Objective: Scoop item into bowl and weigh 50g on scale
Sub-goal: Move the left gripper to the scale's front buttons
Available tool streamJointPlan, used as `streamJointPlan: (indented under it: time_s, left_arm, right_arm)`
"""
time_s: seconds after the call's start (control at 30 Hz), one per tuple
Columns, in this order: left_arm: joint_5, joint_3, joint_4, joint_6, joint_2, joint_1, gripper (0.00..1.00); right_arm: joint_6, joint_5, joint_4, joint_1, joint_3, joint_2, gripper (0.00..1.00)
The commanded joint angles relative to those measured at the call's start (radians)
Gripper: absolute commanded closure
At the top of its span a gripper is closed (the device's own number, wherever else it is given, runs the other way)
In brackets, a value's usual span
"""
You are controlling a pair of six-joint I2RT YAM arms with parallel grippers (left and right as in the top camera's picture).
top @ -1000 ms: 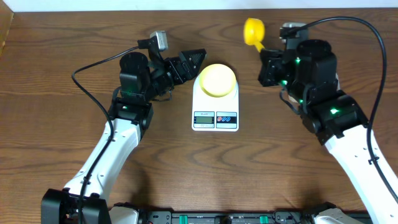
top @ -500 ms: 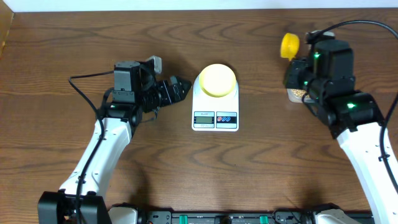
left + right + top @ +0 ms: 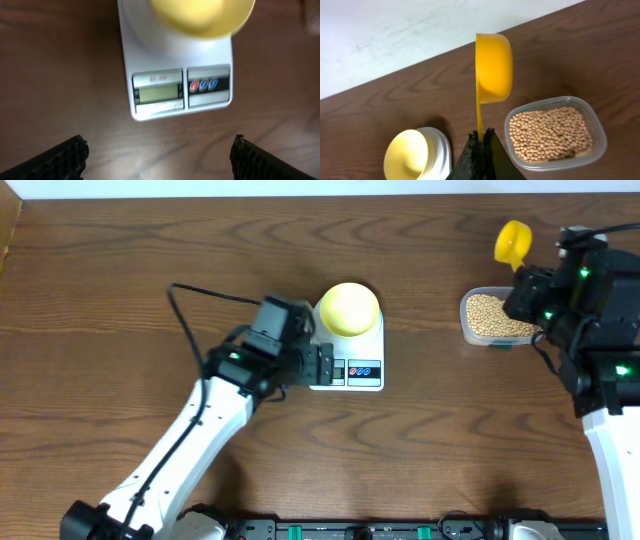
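Right wrist shows right end effector clamping scoop; left end effector gapes empty.

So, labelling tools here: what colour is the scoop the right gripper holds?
Bright yellow; the scoop shows best in the right wrist view.

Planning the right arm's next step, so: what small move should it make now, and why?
Probably dip the scoop into the tub of beans. The right fingers are shut on its handle, its cup looks empty from overhead and hangs near the tub, and the bowl on the scale holds no beans.
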Motion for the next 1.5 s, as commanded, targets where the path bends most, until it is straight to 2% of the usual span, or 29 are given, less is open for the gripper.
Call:
streamJointPlan:
  time_s: [0.0,0.17,0.33,0.7,0.97,1.1,1.37,1.47]
  left_arm:
    - [-0.069,-0.002,-0.018,0.016,0.030,-0.042,0.07]
    - [-0.110,-0.009,0.032,-0.122,0.084,-0.051,0.07]
    - [-0.112,-0.009,0.082,-0.218,0.180,-0.053,0.07]
    - [-0.112,-0.009,0.167,-0.167,0.337,-0.058,0.07]
    - [-0.096,-0.009,0.192,-0.166,0.358,-0.058,0.07]
    - [-0.029,-0.009,0.193,-0.156,0.358,-0.058,0.07]
    - [-0.034,-0.011,0.207,-0.129,0.358,-0.096,0.07]
    - [-0.085,-0.011,0.215,-0.134,0.358,-0.124,0.07]
  right_arm:
    - [-0.003,-0.013,-0.003,-0.068,0.010,-0.019,0.99]
    - [-0.004,-0.098,-0.010,-0.150,0.010,-0.025,0.99]
    - [-0.004,-0.102,-0.032,-0.158,0.010,-0.025,0.99]
    - [-0.015,-0.098,-0.033,-0.158,0.010,-0.025,0.99]
    - [-0.015,-0.098,-0.029,-0.158,0.010,-0.025,0.99]
    - [-0.015,-0.098,-0.030,-0.158,0.010,-0.025,0.99]
    - [-0.015,-0.098,-0.034,-0.158,0.010,-0.025,0.99]
    - [-0.015,-0.098,-0.039,-0.158,0.010,-0.025,0.99]
